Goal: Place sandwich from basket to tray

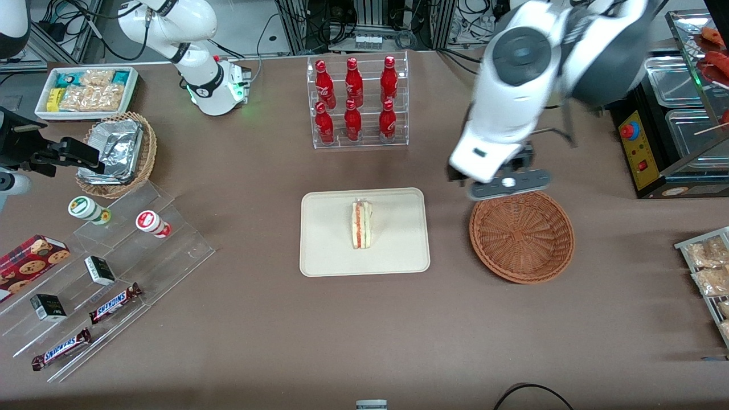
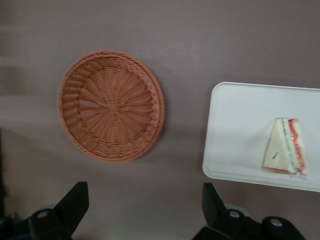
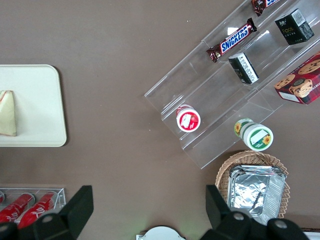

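On the cream tray (image 1: pixel 327 250) at the middle of the bench (image 1: pixel 256 330), the sandwich (image 1: pixel 361 224) stands on its edge, its red and green filling showing along one side. The brown wicker basket (image 1: pixel 521 237) lies well apart from the tray, toward the working arm's end of the bench, and nothing is in it.

The end effector (image 2: pixel 145 207) hangs above the bench close to the basket's rim, on the side farther from the front camera. In the left wrist view its two fingers (image 2: pixel 75 202) are spread wide with nothing between them, and both basket and tray lie in sight below.

Judged from how things lie, the placing is done: the sandwich sits well inside the tray's rim and nothing grips it. What is left calls for little more than lifting the arm clear without brushing the basket or the rack of red bottles (image 1: pixel 356 102), which stands farther from the front camera than the tray. No new grasp seems needed.

Readable writing is scarce. Toward the parked arm's end of the bench, two chocolate bars (image 1: pixel 114 303) on the clear stepped stand read SNICKERS in blue on white. The bottles carry white script too small to read. The red box with biscuits (image 1: pixel 31 257) pictured on it and the small dark boxes (image 1: pixel 99 270) carry print that cannot be made out.
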### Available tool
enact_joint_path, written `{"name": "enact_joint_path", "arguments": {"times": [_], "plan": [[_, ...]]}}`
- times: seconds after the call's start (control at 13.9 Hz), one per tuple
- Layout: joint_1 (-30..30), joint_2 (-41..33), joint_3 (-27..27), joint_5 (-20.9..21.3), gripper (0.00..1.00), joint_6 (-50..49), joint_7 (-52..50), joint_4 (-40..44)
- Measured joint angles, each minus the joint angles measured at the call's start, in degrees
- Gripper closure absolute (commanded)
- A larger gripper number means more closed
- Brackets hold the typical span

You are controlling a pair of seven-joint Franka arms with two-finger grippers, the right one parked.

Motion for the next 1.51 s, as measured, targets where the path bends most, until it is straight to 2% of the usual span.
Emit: {"name": "enact_joint_path", "arguments": {"times": [0.43,0.72,1.01,1.51], "plan": [[10.1,-6.9,0.0,-2.1,0.00,-3.6,14.3,-2.9],[17.9,-10.3,0.5,-3.4,0.00,-5.9,30.2,-4.0],[18.5,-11.3,5.2,-4.4,0.00,-6.0,34.7,-4.3],[18.3,-10.4,5.9,-4.5,0.00,-3.7,36.7,-4.1]]}}
